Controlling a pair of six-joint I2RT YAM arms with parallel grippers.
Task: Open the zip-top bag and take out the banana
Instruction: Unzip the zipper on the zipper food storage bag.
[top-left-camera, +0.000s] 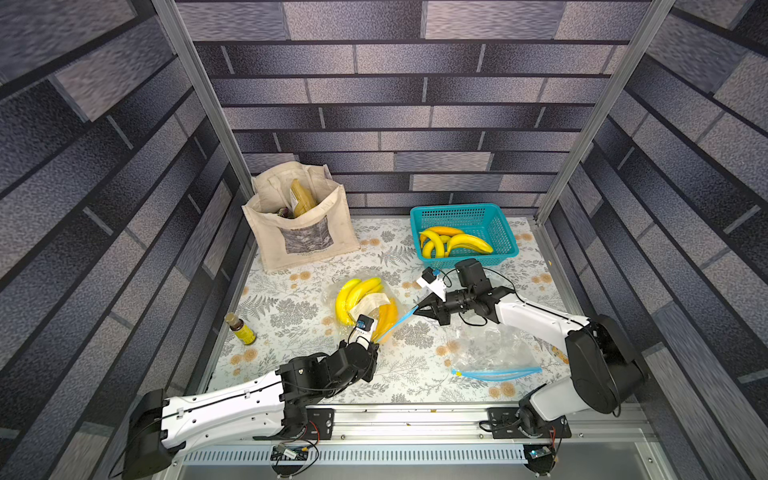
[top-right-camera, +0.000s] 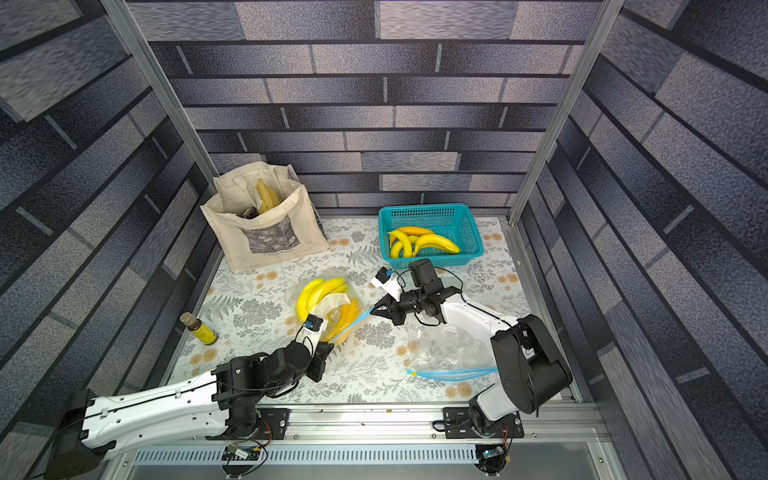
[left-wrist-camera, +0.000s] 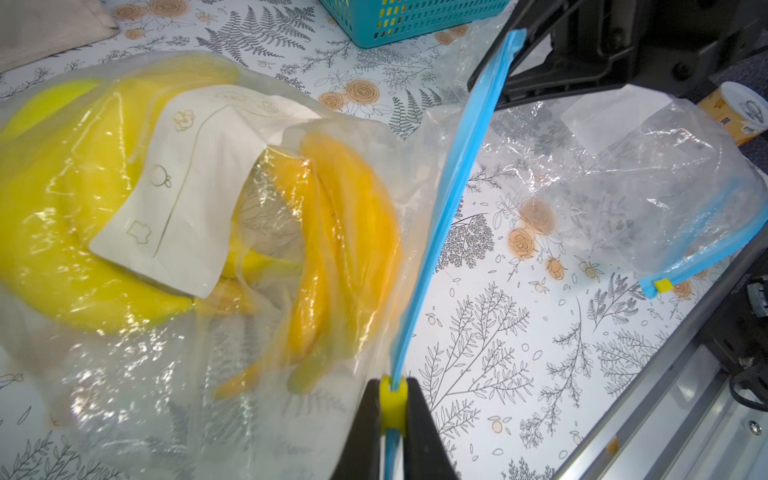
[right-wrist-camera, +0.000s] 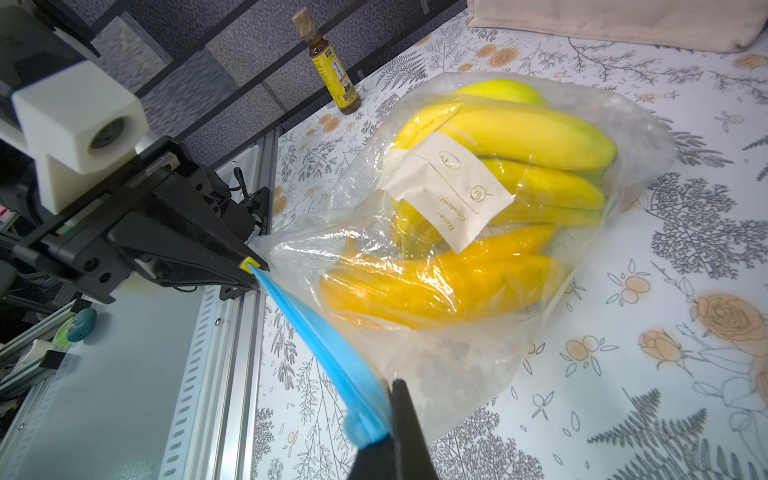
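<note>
The left end effector (left-wrist-camera: 392, 386) is closed tight on the yellow slider (left-wrist-camera: 392, 405) of the zip-top bag (top-left-camera: 368, 305), one black finger on each side of it. The right end effector (right-wrist-camera: 388, 417) is fully closed, pinching the opposite end of the blue zip strip (left-wrist-camera: 453, 208). The strip runs straight and raised between the two, and the clear bag hangs from it down onto the table (top-left-camera: 299, 316), about midway between the left and right edges. Inside the bag lie several yellow bananas (top-left-camera: 347, 299), partly behind its white label (right-wrist-camera: 453, 195). Whether the zip is parted cannot be told. A second, empty bag (top-left-camera: 490, 353) lies near the front right corner. A teal basket (top-left-camera: 457, 210) holding loose bananas (top-left-camera: 453, 245) sits toward the back right corner, a cloth tote (top-left-camera: 299, 245) stands at the back left corner, and a small bottle (top-left-camera: 240, 329) stands upright by the left edge
</note>
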